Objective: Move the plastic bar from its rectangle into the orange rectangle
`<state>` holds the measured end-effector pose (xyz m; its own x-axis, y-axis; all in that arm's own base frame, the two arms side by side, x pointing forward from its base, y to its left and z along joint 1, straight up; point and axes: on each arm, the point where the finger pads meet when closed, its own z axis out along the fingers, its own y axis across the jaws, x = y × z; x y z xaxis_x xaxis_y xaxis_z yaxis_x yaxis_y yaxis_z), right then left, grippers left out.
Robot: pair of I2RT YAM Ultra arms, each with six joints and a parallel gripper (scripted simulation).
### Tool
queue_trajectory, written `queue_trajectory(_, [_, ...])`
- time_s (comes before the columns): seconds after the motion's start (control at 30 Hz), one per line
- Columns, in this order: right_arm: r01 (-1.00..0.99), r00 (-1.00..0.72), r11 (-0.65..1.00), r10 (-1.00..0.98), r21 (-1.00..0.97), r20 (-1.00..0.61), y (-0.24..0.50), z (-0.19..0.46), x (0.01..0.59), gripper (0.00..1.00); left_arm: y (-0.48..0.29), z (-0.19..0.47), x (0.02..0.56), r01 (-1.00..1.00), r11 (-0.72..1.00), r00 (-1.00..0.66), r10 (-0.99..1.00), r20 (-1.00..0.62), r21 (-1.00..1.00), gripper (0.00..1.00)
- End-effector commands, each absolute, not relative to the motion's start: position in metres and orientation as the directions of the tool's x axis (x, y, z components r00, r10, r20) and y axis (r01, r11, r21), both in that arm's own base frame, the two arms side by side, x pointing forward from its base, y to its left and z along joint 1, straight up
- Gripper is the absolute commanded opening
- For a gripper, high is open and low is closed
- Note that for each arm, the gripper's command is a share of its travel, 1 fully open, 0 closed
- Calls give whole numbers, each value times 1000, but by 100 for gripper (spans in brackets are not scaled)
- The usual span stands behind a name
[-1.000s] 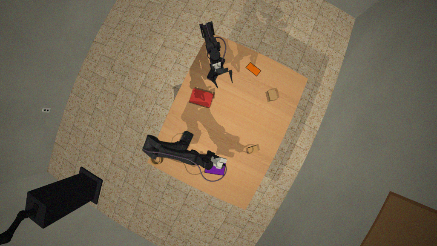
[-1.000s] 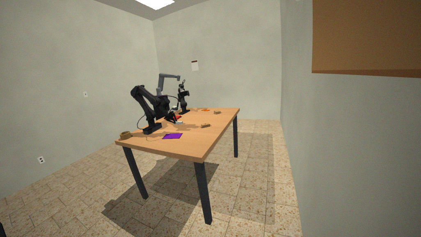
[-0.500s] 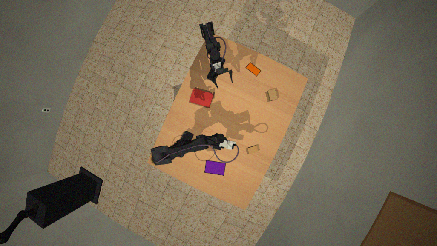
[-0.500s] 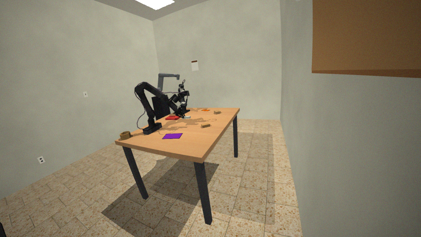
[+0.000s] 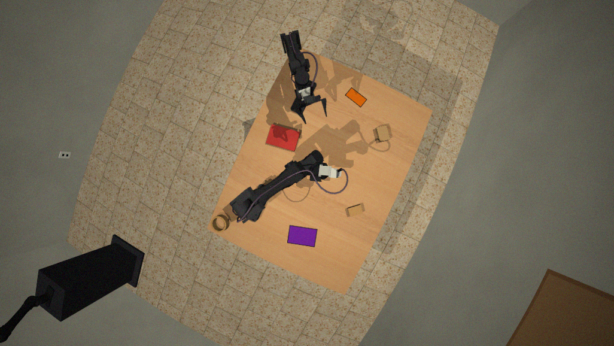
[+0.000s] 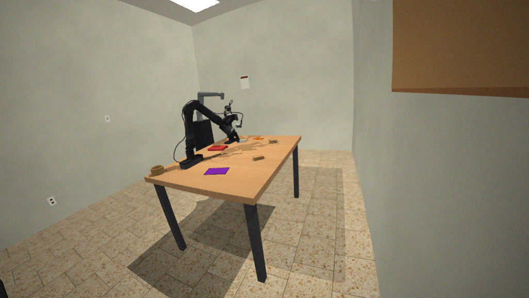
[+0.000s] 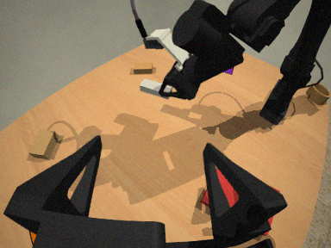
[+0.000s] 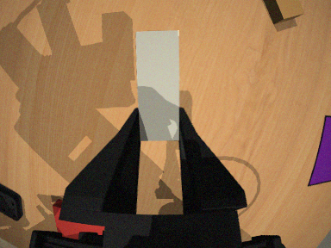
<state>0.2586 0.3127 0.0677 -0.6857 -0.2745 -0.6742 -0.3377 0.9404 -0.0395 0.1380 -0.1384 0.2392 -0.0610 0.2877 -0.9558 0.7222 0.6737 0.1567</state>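
Observation:
My right gripper [image 8: 159, 112] is shut on the pale grey plastic bar [image 8: 158, 85] and holds it above the middle of the table. The bar also shows in the left wrist view [image 7: 154, 86], clear of the wood. The orange rectangle [image 5: 355, 97] lies near the table's far edge, apart from the bar. The purple rectangle [image 5: 301, 236] lies empty near the other end. My left gripper [image 5: 314, 112] is open and empty, hovering between the red block and the orange rectangle; it also shows in the left wrist view [image 7: 152, 179].
A red block [image 5: 282, 137] lies by the left gripper. Two small cardboard boxes [image 5: 381, 133] [image 5: 355, 210] stand on the table's right half. A tape roll [image 5: 220, 222] sits by the right arm's base. The table's far edge is close to the orange rectangle.

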Motion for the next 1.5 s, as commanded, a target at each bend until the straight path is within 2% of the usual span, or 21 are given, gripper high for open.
queue_trajectory(0.0, [-309, -685, 950, -260, -52, -681, 314, 73, 262, 25, -136, 243, 139, 711, 687, -52, 265, -963, 151, 100])
queue_trajectory(0.13, [-401, -656, 915, -316, -39, -686, 324, 76, 262, 25, -136, 243, 139, 711, 687, -52, 265, -963, 151, 100])
queue_trajectory(0.37, [-703, -502, 710, -539, -44, -676, 326, 75, 253, 25, -136, 243, 139, 711, 687, -52, 265, -963, 151, 100])
queue_trajectory(0.53, [-774, -446, 632, -593, -44, -671, 322, 74, 252, 25, -136, 243, 139, 711, 687, -52, 265, -963, 151, 100])
queue_trajectory(0.7, [-893, -306, 448, -673, -43, -673, 322, 80, 250, 25, -136, 243, 139, 711, 687, -52, 265, -963, 151, 100])
queue_trajectory(1.03, [-991, -97, 134, -762, -10, -640, 310, 69, 247, 25, -136, 243, 139, 711, 687, -52, 265, -963, 151, 100])
queue_trajectory(1.1, [-991, -97, 134, -762, -10, -640, 310, 69, 247, 25, -136, 243, 139, 711, 687, -52, 265, -963, 151, 100])
queue_trajectory(1.3, [-999, 27, -37, -766, 2, -643, 307, 70, 251, 25, -136, 243, 139, 711, 687, -52, 265, -963, 151, 100])
queue_trajectory(1.47, [-997, 55, -71, -762, -1, -645, 308, 71, 259, 25, -136, 243, 139, 711, 687, -52, 265, -963, 151, 100])
